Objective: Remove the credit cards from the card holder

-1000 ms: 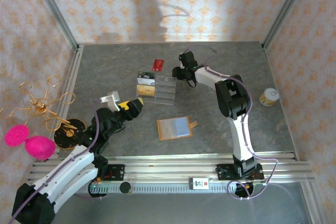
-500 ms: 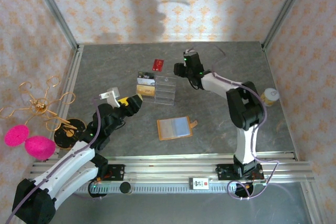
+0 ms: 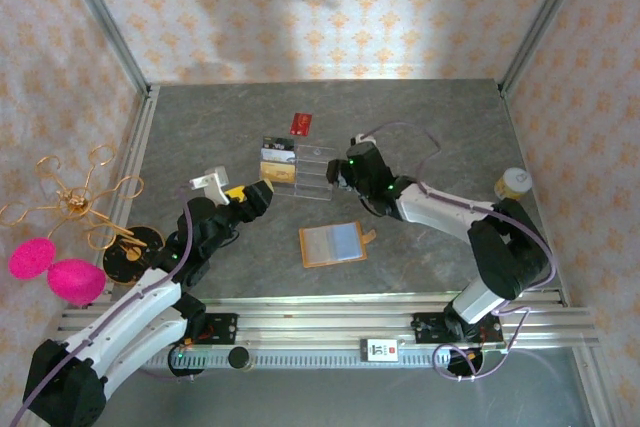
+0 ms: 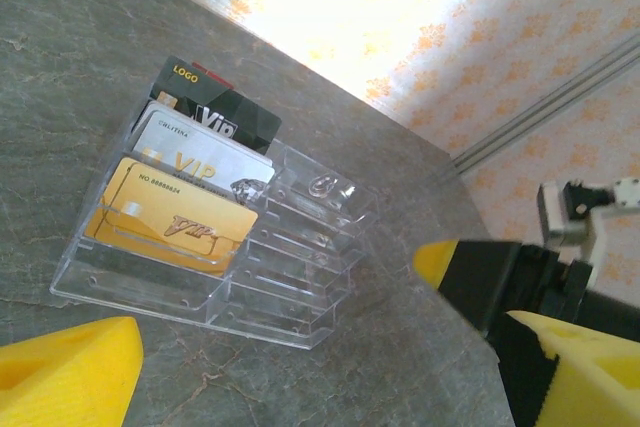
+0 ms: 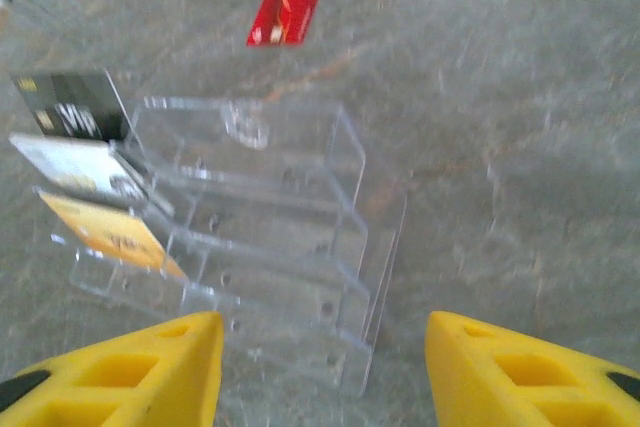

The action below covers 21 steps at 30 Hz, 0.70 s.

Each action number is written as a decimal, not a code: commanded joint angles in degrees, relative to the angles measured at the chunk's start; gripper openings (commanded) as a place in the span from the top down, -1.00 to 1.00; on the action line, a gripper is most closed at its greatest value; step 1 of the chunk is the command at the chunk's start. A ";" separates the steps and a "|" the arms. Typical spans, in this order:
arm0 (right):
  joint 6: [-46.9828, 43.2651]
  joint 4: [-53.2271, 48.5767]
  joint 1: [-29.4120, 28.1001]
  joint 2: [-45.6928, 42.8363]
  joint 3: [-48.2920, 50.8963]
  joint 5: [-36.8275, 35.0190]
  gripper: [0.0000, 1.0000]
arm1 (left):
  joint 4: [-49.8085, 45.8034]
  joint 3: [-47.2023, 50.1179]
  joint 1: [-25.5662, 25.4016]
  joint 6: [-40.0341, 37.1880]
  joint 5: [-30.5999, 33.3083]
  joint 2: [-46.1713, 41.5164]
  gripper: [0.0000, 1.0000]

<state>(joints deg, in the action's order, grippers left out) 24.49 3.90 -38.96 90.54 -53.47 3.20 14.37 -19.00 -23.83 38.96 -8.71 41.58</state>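
Bare table (image 3: 440, 127) on every side of the card holder (image 3: 333, 244). Behind it, clear stand (image 3: 300, 172) holding 3 cards (image 4: 190, 177), flanked closely by left gripper (image 3: 262, 193) and right gripper (image 5: 320, 327). Red card (image 3: 300, 124) lying alone beyond. Wide room rightward up to the cup (image 3: 513, 185); gold wire rack (image 3: 75, 202) at left edge.

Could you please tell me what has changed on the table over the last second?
The right gripper drew back from the far part of the table, level with the red card, toward the near side. It now sits at the right end of the clear acrylic stand, with its jaws open and empty. Nothing was visibly gripped or released. The left gripper barely moved; the card holder, red card and stand kept their places.
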 commanded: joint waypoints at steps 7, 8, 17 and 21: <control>3.94 2.74 -1.29 3.71 -0.44 -2.76 0.03 | 0.91 1.23 0.64 -0.99 -0.82 -2.06 -0.82; 3.81 3.04 -1.29 4.23 -0.73 -2.53 0.04 | 0.92 1.49 0.68 -0.90 -0.78 -2.37 -0.81; 3.13 1.95 -1.29 10.09 -4.27 -2.96 0.09 | 0.25 2.22 0.63 -0.99 -0.34 -3.68 -0.81; 3.42 1.44 -1.29 12.38 -5.53 -4.61 0.15 | -0.42 2.22 0.79 -1.19 -0.01 -4.27 -0.82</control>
<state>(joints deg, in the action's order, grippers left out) 27.68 5.56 -40.21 101.54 -56.93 1.78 14.26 -17.30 -23.83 38.96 -8.71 38.44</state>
